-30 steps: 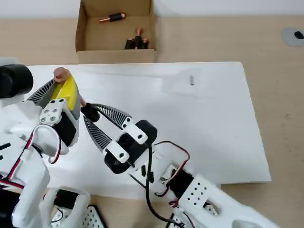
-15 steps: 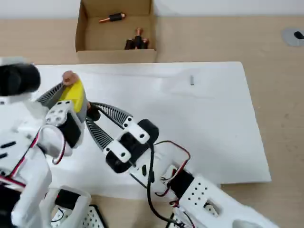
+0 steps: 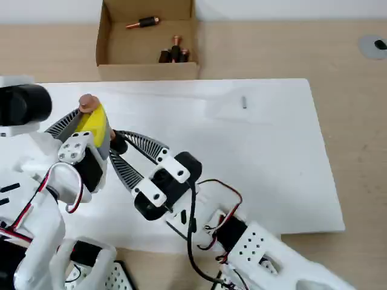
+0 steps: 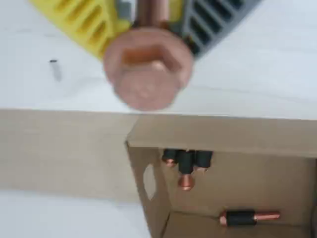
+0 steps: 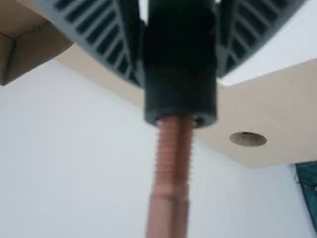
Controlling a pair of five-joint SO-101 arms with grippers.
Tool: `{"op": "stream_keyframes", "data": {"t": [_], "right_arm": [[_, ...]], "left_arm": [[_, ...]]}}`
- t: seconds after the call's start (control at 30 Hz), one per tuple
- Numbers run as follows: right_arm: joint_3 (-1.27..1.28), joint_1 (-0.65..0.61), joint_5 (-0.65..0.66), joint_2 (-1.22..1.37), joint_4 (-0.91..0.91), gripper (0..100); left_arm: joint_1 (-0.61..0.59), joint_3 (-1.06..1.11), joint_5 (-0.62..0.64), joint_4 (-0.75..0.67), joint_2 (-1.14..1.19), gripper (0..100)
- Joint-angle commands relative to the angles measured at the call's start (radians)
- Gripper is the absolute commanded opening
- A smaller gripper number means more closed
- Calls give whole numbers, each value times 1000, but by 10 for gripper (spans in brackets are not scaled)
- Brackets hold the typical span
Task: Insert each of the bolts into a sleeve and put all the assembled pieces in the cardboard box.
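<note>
My left gripper (image 3: 86,110), with one yellow and one grey finger, is shut on a copper bolt (image 3: 89,101), whose round head (image 4: 148,67) pokes out past the fingertips. Just to its right, my right gripper (image 3: 115,148) is shut on a black sleeve (image 3: 118,145). In the right wrist view the sleeve (image 5: 181,74) sits between the grey fingers, and a threaded copper shaft (image 5: 171,183) sticks out of its end. The cardboard box (image 3: 104,42) stands beyond the board and holds assembled pieces: one alone (image 3: 142,23) and a cluster (image 3: 174,53).
Both arms work over the left part of a white board (image 3: 254,169) on a wooden table. A small dark pin (image 3: 244,101) lies on the board near its far edge. A grey disc (image 3: 375,45) sits at the table's far right.
My left gripper has shifted right with the bolt, bringing it closer to the sleeve. The right gripper has barely moved.
</note>
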Motion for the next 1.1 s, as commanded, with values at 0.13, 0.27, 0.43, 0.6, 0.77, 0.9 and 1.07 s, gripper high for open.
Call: {"op": "stream_keyframes", "data": {"t": [0.13,0.27,0.43,0.6,0.77,0.9,1.07], "right_arm": [[-5,8,2,-27,-25,9],[-5,8,2,-27,-25,9],[-10,16,3,-27,-23,9],[-13,42,3,-27,-23,9],[-24,50,2,-27,-23,9],[-41,50,2,-27,-21,9],[-41,71,5,-21,-21,9]], "left_arm": [[23,-8,0,69,1,104],[23,-9,-2,69,1,125],[9,-55,-54,97,8,133],[-89,-100,-129,129,10,153],[-144,-107,-178,187,12,171],[-140,-107,-198,218,10,174],[-146,-203,-181,216,12,174]]}}
